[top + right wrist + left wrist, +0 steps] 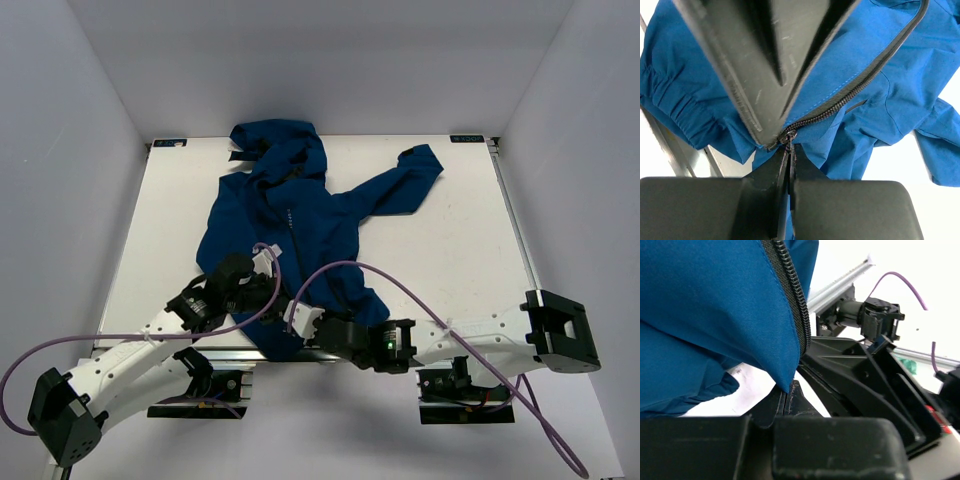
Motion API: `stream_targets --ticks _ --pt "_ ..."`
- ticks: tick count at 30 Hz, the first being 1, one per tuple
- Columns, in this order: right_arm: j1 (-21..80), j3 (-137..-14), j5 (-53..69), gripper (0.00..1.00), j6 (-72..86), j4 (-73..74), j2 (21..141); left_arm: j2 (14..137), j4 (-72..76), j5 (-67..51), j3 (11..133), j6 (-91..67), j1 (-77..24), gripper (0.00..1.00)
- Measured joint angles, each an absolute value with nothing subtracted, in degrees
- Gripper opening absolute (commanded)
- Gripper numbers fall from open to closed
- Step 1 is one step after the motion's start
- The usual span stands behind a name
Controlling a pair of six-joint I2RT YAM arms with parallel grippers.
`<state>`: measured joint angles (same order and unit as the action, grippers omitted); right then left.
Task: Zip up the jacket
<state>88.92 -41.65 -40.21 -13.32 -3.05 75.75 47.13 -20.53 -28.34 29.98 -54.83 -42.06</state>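
Note:
The dark blue jacket [290, 215] lies on the white table [450, 250], hood at the far side, hem at the near edge. Its black zipper [850, 95] runs up the front. My left gripper [272, 290] is shut on the jacket's hem corner beside the zipper teeth [796, 315]; in the left wrist view its tips [784, 392] pinch the blue fabric [715, 305]. My right gripper [292, 318] is shut on the small metal zipper pull [789, 136] at the bottom of the zipper, its tips [790, 146] just below it. The left gripper's black fingers [755, 60] sit right above the pull.
One sleeve [405, 180] stretches toward the far right. The table's metal front rail [840, 285] runs just under both grippers. Purple cables [400, 285] loop over the arms. Grey walls enclose the table on three sides.

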Motion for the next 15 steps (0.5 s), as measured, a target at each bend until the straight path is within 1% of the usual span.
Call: stream_targets --ticks 8,15 --pt "80.6 -46.9 -32.5 0.0 -11.7 0.9 76.7 48.4 -21.7 -24.4 32.0 -52.0 -41.4 0.0" --pt "75.2 -52.9 -26.8 0.0 -11.1 4.3 81.8 49.0 -21.1 -20.5 32.3 -50.4 -40.6 0.0"
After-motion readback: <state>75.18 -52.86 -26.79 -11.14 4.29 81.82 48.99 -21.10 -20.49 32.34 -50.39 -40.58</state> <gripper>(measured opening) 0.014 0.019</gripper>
